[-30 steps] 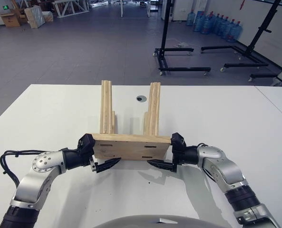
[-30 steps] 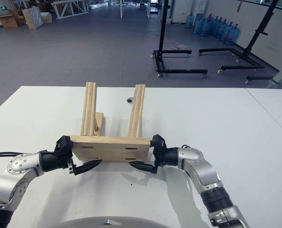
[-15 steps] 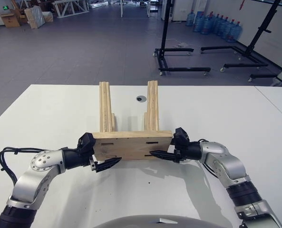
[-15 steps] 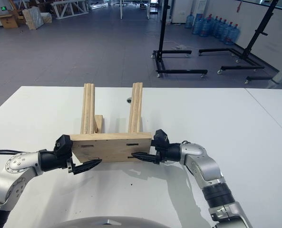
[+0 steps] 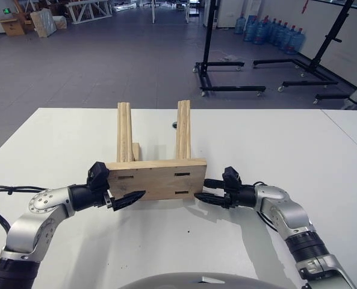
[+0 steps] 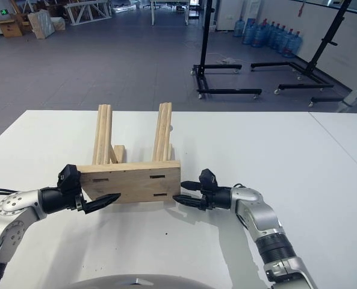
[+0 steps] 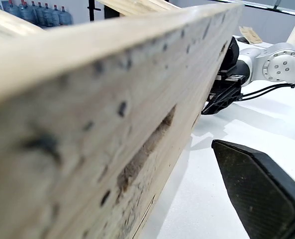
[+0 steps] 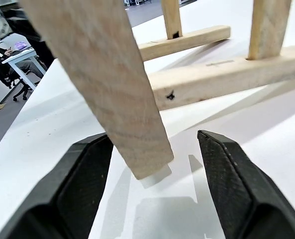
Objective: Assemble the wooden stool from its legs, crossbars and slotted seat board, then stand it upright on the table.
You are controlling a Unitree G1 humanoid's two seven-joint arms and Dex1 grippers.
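The stool [image 5: 160, 164], on its side at the table [image 5: 322, 156] centre with legs [image 5: 125, 132] toward the far edge, has slid leftward, while the left gripper [image 5: 127, 197] and right gripper [image 5: 202, 189] straddle the seat board's [image 6: 133, 180] lower corners, fingers apart, so uprighting remains.

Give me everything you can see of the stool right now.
The stool is pale bare wood and looks assembled: a rectangular slotted seat board, legs and crossbars joined. It lies on its side on the white table, board on edge facing the robot, legs pointing away. The left claw and right claw are open, straddling the board's lower corners; contact is unclear.
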